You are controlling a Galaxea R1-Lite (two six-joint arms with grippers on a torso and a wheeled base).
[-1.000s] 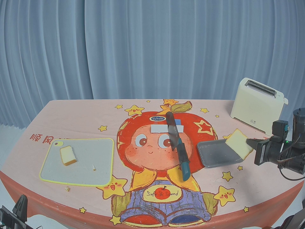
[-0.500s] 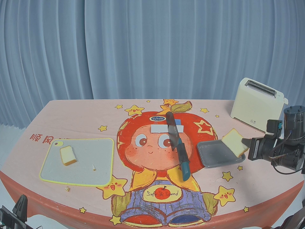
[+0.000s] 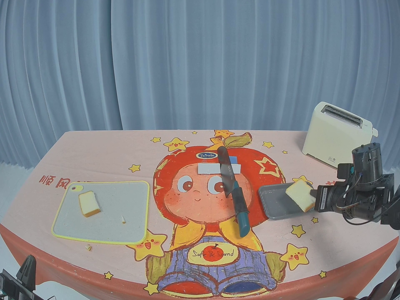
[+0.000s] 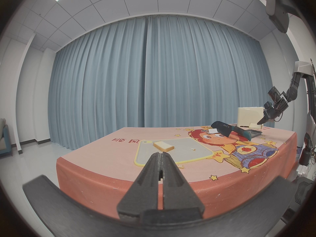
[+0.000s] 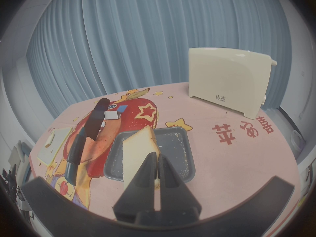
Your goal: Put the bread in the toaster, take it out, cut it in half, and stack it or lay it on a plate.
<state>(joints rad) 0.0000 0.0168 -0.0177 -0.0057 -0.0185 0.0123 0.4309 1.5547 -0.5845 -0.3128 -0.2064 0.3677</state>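
Observation:
My right gripper (image 3: pixel 313 193) is shut on a half slice of bread (image 3: pixel 300 194), held tilted just over the right end of the grey plate (image 3: pixel 280 201). From the right wrist the same bread (image 5: pixel 137 153) stands on edge between the fingers, above the plate (image 5: pixel 177 155). A second half slice (image 3: pixel 89 203) lies on the pale cutting board (image 3: pixel 125 213) at the table's left. The cream toaster (image 3: pixel 338 138) stands at the back right with no bread showing in its slots. My left gripper (image 4: pixel 161 175) is shut on nothing, just off the table's near-left edge.
A knife (image 3: pixel 233 189) with a teal handle lies in the middle of the table, its blade pointing away, just left of the plate. Crumbs dot the cutting board and the cloth near it. The pink printed tablecloth drops off at the front edge.
My right gripper has carried the bread down and to the left, from the plate's right rim to just over its right end. The left arm has kept still.

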